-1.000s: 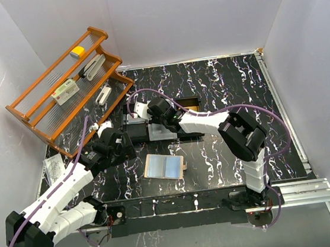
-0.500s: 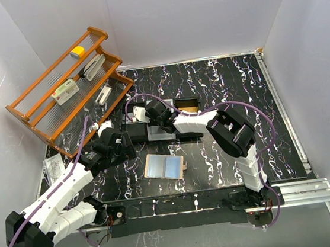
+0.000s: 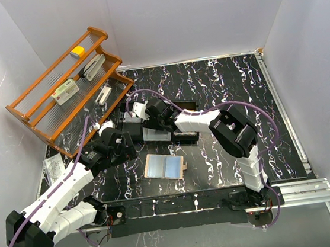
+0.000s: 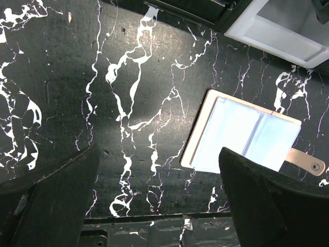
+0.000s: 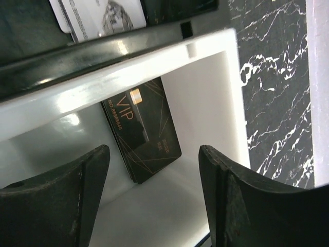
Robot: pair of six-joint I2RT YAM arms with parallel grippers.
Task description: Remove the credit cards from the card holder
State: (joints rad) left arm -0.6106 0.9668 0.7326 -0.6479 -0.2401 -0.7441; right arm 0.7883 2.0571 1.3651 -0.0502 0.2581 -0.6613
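Your right end effector (image 5: 153, 154) is spread above a black card (image 5: 146, 136) lying in the white compartment of the tray (image 5: 216, 92). Your left end effector (image 4: 159, 154) hangs spread over the tabletop (image 4: 77, 77) beside the open holder (image 4: 247, 136).

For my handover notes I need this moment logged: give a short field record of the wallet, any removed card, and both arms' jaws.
holder: beige leather bifold wallet, lying open on the black marbled table, snap tab sticking out
removed card: black gold-lettered VIP card, flat in the white tray compartment
right gripper: jaws open above that card, holding nothing
left gripper: jaws wide open, empty, near the wallet, not touching
cards left in wallet: cannot tell
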